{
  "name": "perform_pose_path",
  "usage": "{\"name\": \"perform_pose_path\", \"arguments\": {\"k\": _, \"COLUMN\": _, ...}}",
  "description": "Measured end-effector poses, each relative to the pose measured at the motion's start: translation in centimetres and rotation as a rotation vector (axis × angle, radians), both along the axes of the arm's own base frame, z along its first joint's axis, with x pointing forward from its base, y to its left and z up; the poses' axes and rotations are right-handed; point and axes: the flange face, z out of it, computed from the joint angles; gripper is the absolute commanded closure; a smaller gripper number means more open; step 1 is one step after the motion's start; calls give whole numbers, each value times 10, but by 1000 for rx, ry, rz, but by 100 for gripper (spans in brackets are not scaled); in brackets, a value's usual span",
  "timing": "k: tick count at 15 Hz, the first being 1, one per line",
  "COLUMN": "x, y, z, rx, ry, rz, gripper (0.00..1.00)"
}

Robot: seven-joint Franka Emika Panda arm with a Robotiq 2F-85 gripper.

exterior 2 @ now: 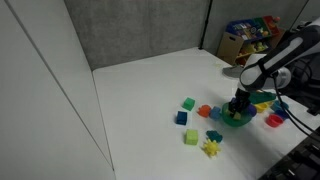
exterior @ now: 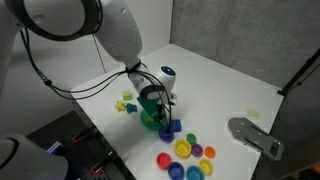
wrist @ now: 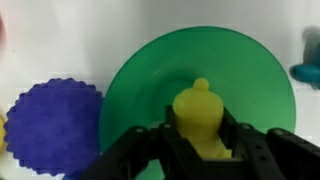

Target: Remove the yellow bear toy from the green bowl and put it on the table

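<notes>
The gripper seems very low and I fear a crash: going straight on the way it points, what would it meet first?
Likely the yellow bear toy, sitting between the fingers of the gripper in the wrist view, then the green bowl beneath; contact is unclear.

wrist: my end effector (wrist: pixel 203 145) hides the lower half of the yellow bear toy (wrist: pixel 203 108) and the near rim of the green bowl (wrist: pixel 140 80) | teal piece (wrist: pixel 308 62) blurred, cut by right edge | both exterior views: I can't make out the toy, too small
</notes>
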Motion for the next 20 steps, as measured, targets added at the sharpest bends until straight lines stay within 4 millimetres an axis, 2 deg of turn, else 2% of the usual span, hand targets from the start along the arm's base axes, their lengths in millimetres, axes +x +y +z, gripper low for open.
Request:
{"name": "perform_pose_path", "arguments": {"k": 5, "x": 4, "y": 8, "z": 48, "rx": 11, "ry": -19, "rz": 14, "gripper": 81}}
{"name": "perform_pose_path", "arguments": {"k": 9, "x": -3, "y": 40, "z": 84, "rx": 86, "ry": -48, "rz": 63, "gripper": 81}}
{"name": "perform_pose_path", "arguments": {"k": 10, "x": -5, "y": 50, "z": 89, "rx": 113, "ry": -55, "rz": 78, "gripper": 38}}
{"name": "perform_pose_path", "arguments": {"k": 13, "x": -8, "y": 69, "z": 95, "rx": 168, "ry": -59, "rz": 106, "gripper": 15}}
{"name": "perform_pose_path", "arguments": {"k": 15, "x": -9, "y": 72, "z": 95, "rx": 176, "ry": -53, "rz": 124, "gripper": 1}}
{"name": "perform_pose_path", "arguments": {"k": 20, "x": -12, "y": 61, "z": 94, "rx": 181, "ry": -40, "rz": 141, "gripper": 0}}
